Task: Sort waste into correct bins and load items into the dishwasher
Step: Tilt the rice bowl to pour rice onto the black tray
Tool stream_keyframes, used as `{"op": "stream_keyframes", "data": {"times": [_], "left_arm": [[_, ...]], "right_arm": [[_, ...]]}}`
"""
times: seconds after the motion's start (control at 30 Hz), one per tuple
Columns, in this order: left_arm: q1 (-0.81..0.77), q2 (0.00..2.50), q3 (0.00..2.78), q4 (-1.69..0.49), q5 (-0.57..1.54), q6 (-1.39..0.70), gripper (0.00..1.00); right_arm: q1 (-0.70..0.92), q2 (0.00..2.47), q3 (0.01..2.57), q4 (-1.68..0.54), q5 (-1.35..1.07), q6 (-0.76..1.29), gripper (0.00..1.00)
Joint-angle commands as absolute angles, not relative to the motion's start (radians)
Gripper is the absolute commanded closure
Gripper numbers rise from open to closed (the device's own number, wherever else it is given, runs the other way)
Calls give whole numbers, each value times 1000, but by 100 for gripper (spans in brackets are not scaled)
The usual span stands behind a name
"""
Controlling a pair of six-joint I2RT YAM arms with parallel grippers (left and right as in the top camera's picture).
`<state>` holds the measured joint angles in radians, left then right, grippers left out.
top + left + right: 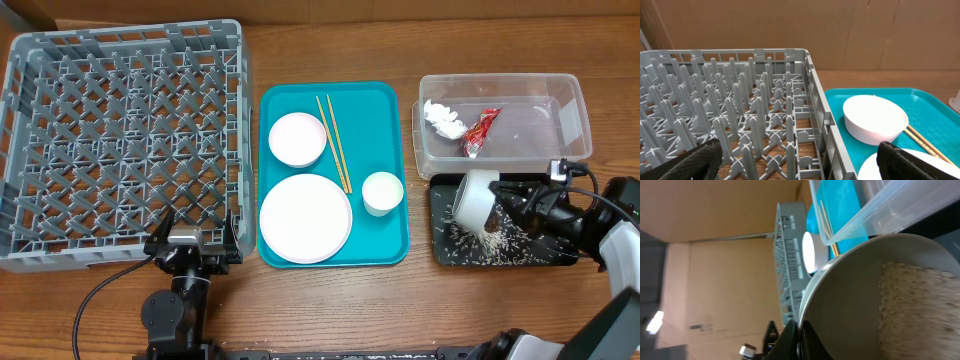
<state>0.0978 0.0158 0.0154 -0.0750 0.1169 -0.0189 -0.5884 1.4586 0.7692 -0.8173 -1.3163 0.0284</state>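
From above, the right gripper (498,193) pinches the rim of a tipped bowl (474,197) over the black tray (436,215), with rice (490,240) scattered beneath. Just beyond, the clear tub (580,120) holds tissue (442,117) and a red wrapper (479,131). The left gripper (195,245) sits spread wide at the grey rack's (120,140) near right corner. The teal tray (385,240) between carries a second bowl (297,139), plate (305,218), cup (382,192) and chopsticks (335,145).

The left wrist view shows its fingers (695,160) far apart and empty.

The right wrist view shows the rim clamped and rice inside the bowl.
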Motion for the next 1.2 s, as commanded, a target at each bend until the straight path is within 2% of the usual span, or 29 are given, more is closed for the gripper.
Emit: {"op": "stream_keyframes", "data": {"times": [0.0,0.17,0.93,1.17], "left_arm": [[91,6,8,-73,124,-15,0],[91,6,8,-73,124,-15,0],[91,6,8,-73,124,-15,0],[91,6,8,-73,124,-15,0]], "right_arm": [[-606,1503,759,-804,-1437,17,96],[-624,1516,760,-789,-1570,30,96],[-632,1514,760,-778,-1569,104,96],[-609,1384,810,-838,-1385,98,96]]}}
